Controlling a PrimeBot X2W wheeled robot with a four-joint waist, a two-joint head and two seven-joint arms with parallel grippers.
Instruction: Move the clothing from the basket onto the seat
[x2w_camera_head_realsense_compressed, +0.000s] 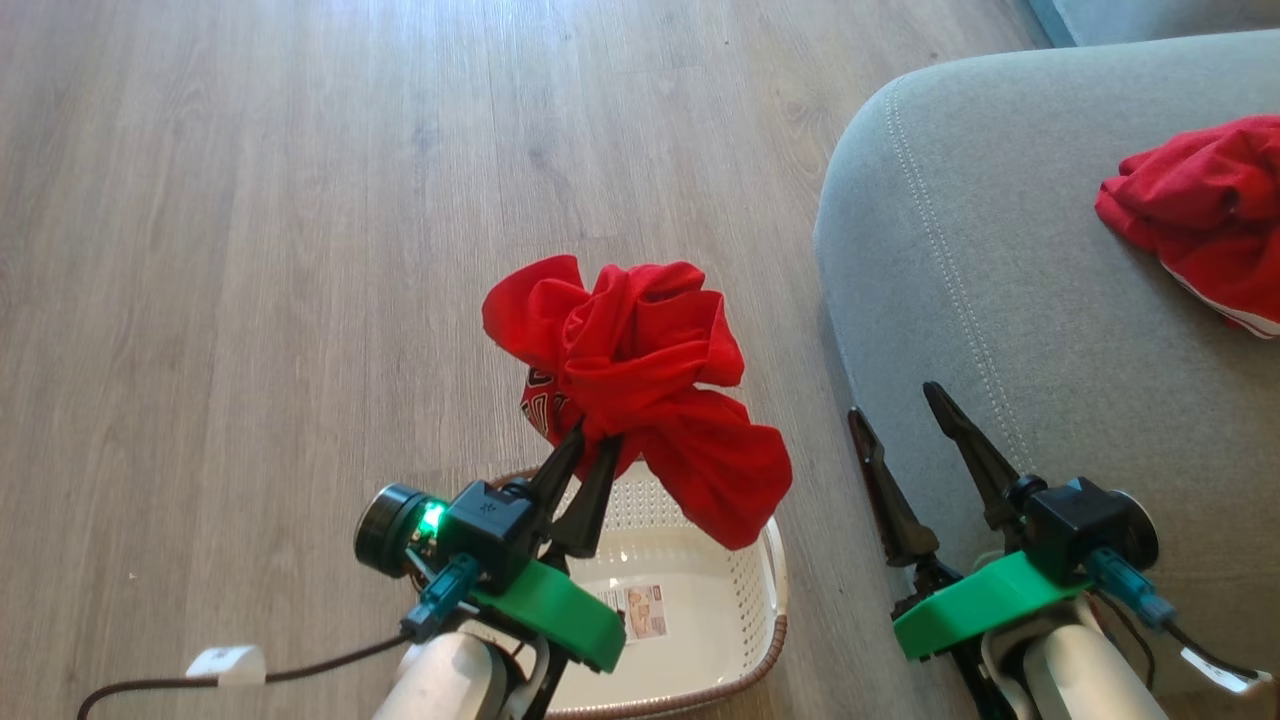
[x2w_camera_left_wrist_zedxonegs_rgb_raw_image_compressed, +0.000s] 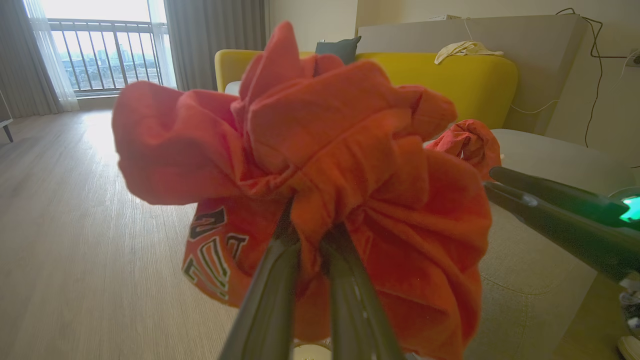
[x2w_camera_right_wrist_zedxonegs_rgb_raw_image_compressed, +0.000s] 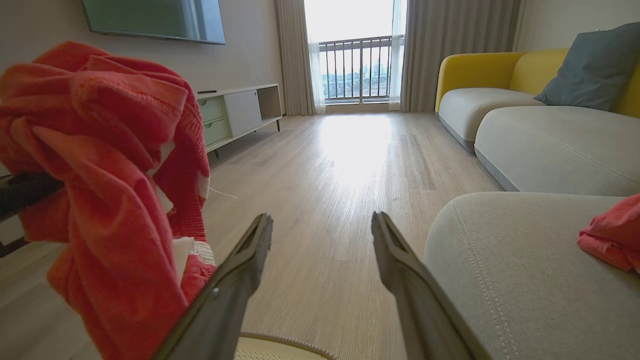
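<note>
1. Wooden floor (x2w_camera_head_realsense_compressed: 300, 250) of pale planks spreads across the left and far parts of the head view, and the basket stands on it
2. Seat (x2w_camera_head_realsense_compressed: 1000, 300), a grey-green cushion with a rounded corner and a pale stitched seam, takes up the right side; its left edge runs just beside the basket
3. Bunched red garment (x2w_camera_head_realsense_compressed: 640, 370) hangs in the air over the far edge of the basket, clear of the basket's bottom; a dark and white lettered print shows low on its left side, and a loose lobe droops on the right towards the basket's right wall
4. Second red garment (x2w_camera_head_realsense_compressed: 1200, 210) lies crumpled on the seat at the far right, with a white stripe along its near edge, well apart from both grippers
5. Basket (x2w_camera_head_realsense_compressed: 752, 600), cream with perforated walls and a brown woven-look rim, sits near the bottom middle, left of the seat, with its pale bottom in plain sight
6. Left gripper (x2w_camera_head_realsense_compressed: 596, 440) reaches over the basket, its fingers clamped together on a fold of the bunched red garment
7. Right gripper (x2w_camera_head_realsense_compressed: 893, 402) hovers at the seat's near left edge, its fingers spread wide apart with open space between them, the right one over the cushion
8. Label sticker (x2w_camera_head_realsense_compressed: 645, 610) lies flat on the basket's bottom
</note>
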